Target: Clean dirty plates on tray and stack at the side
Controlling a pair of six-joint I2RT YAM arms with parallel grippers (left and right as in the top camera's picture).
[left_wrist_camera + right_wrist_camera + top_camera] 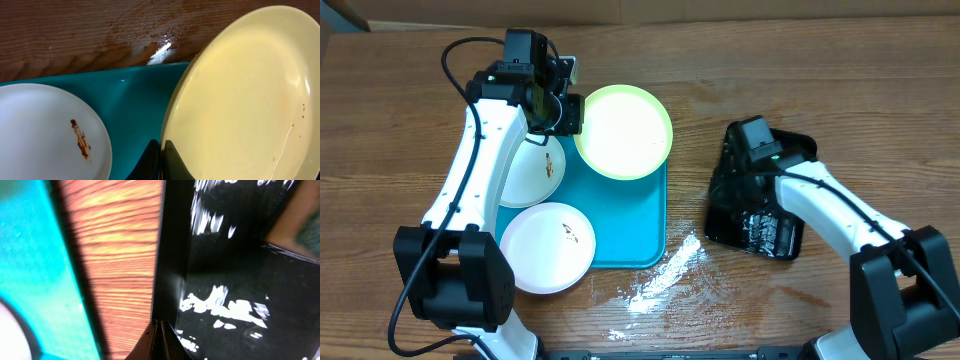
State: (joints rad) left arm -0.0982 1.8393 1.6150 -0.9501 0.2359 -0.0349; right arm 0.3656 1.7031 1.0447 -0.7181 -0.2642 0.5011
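The turquoise tray [630, 225] lies at centre left. My left gripper [570, 112] is shut on the left rim of the pale yellow-green plate [623, 130], which sits over the tray's far corner and reaches past its edge. In the left wrist view the gripper [160, 147] pinches that plate [245, 95], which has a few dark specks near its right side. One white plate [547, 247] with a brown smear overhangs the tray's near left corner. Another white plate [535, 172] lies partly under my left arm. My right gripper [725, 170] is shut on the black tray's left wall [167, 270].
The glossy black tray [760, 200] lies to the right of the turquoise tray, with a strip of bare wood [120, 265] between them. A wet, shiny smear [660, 280] covers the table in front of the turquoise tray. Cardboard stands along the table's far edge.
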